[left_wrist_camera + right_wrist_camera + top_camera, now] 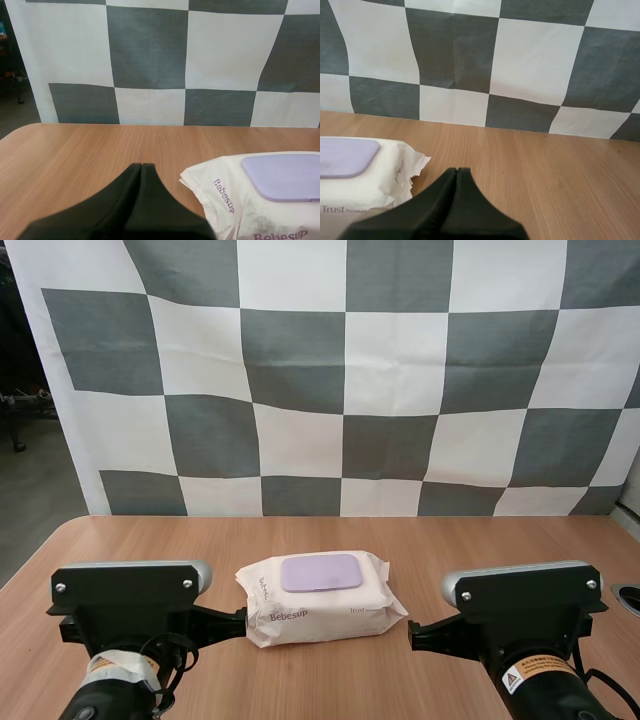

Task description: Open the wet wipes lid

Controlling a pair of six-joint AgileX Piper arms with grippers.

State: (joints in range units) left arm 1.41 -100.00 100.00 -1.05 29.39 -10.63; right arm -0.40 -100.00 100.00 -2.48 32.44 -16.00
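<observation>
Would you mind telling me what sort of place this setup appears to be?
Most likely a robot test bench: a wooden table holds one pack of wet wipes, with the left gripper and right gripper shut on either side of it.

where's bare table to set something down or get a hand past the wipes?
On the table, bare wood runs behind the wet wipes pack to the far edge, and it is widest at both far corners. The near side is crowded: the left claw and right claw, both shut, sit close beside the pack's ends.
</observation>
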